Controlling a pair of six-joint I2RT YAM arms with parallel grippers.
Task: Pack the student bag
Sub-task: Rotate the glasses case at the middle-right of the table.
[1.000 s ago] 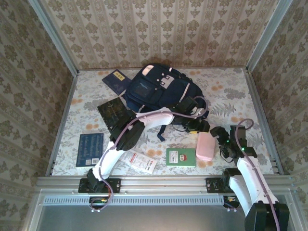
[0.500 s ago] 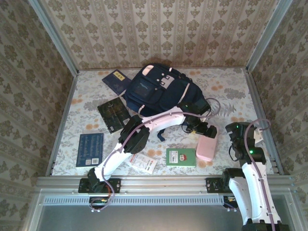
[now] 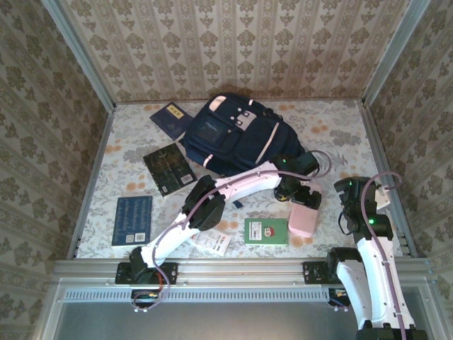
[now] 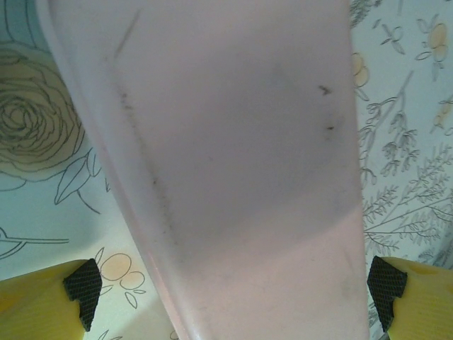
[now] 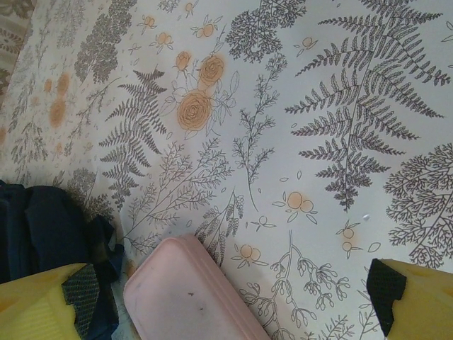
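Well, the navy student bag (image 3: pixel 237 134) (pale pink stripes, white buckle patches, front pocket facing up) lies at the back middle of the floral surface (image 3: pixel 333 142). Near it, the left fingers (image 4: pixel 35 304) stand apart on either side of a pink case (image 4: pixel 233 156); the right fingers (image 5: pixel 425 297) hang apart nearby.

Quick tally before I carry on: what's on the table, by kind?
student bag: 1
books: 4
pink case: 1
white packet: 1
Total: 7
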